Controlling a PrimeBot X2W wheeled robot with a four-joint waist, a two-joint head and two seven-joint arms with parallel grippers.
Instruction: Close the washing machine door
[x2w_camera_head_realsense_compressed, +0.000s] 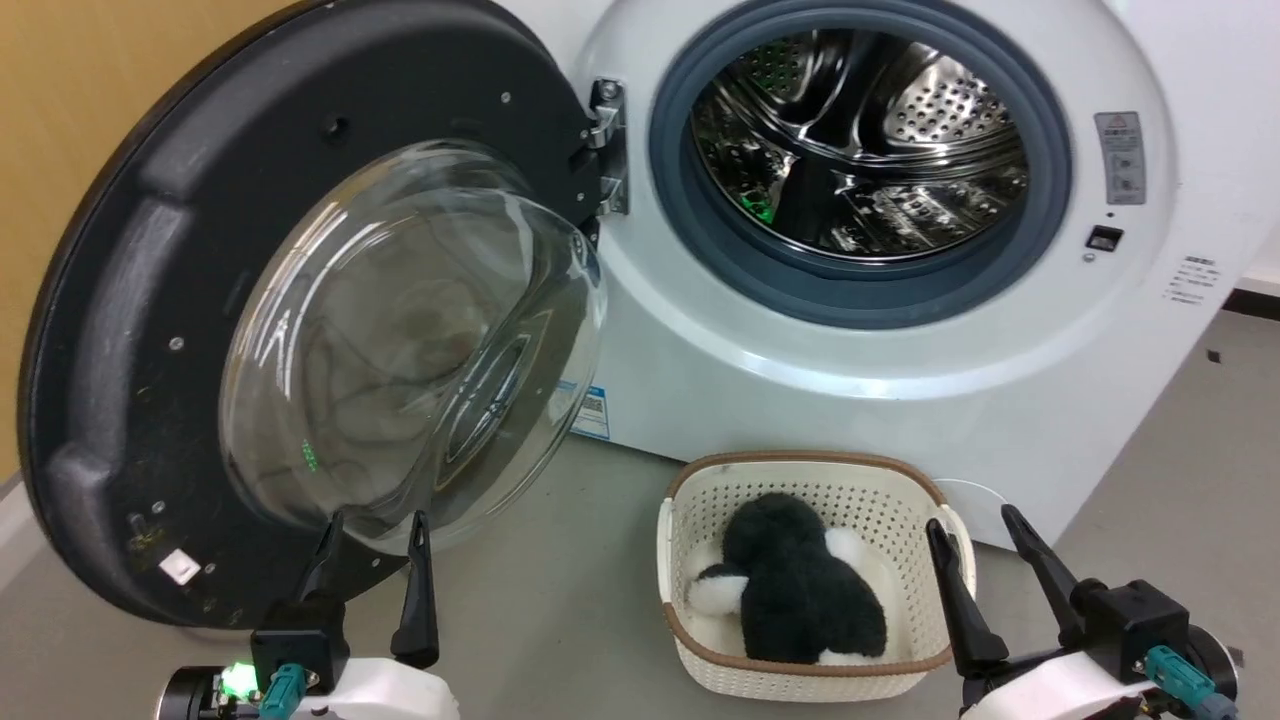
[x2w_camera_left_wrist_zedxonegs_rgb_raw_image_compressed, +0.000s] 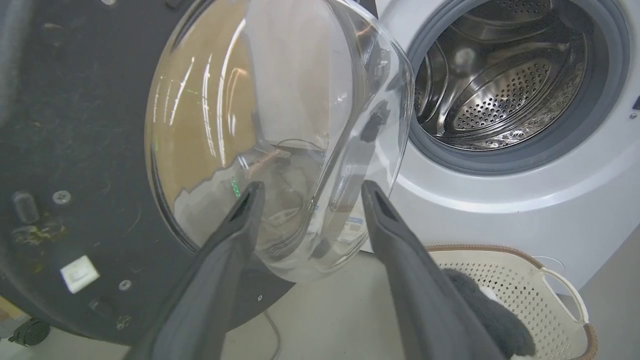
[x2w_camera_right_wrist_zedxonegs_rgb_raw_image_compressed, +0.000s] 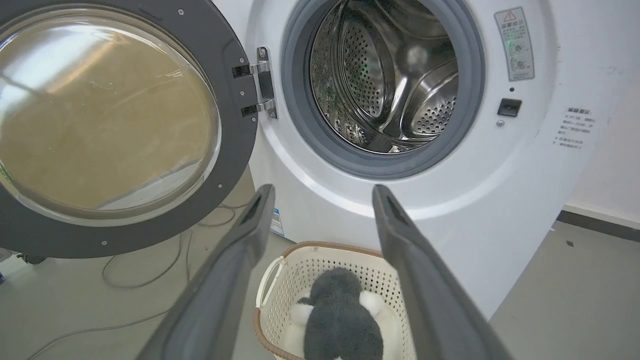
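Door position: washing machine door (x2w_camera_head_realsense_compressed: 110, 330) stands wide open to the left of the washing machine (x2w_camera_head_realsense_compressed: 900, 390), with its inner face and glass bowl (x2w_camera_head_realsense_compressed: 400, 340) toward the head camera. Hinge (x2w_camera_head_realsense_compressed: 607, 150) is on the door's right edge, axis upright, so closing means sweeping the free left rim rightward to the drum (x2w_camera_head_realsense_compressed: 860, 150). Left tool (x2w_camera_head_realsense_compressed: 376, 520) is released, fingers spread, just below the bowl. It is probably not touching the door, but overlap hides this. Right tool (x2w_camera_head_realsense_compressed: 971, 520), also released, hangs by the basket (x2w_camera_head_realsense_compressed: 800, 466), well apart from the door. Left arm is nearer.

warning label (x2w_camera_head_realsense_compressed: 1119, 157) print unreadable, washing machine door (x2w_camera_left_wrist_zedxonegs_rgb_raw_image_compressed: 75, 125) cropped left
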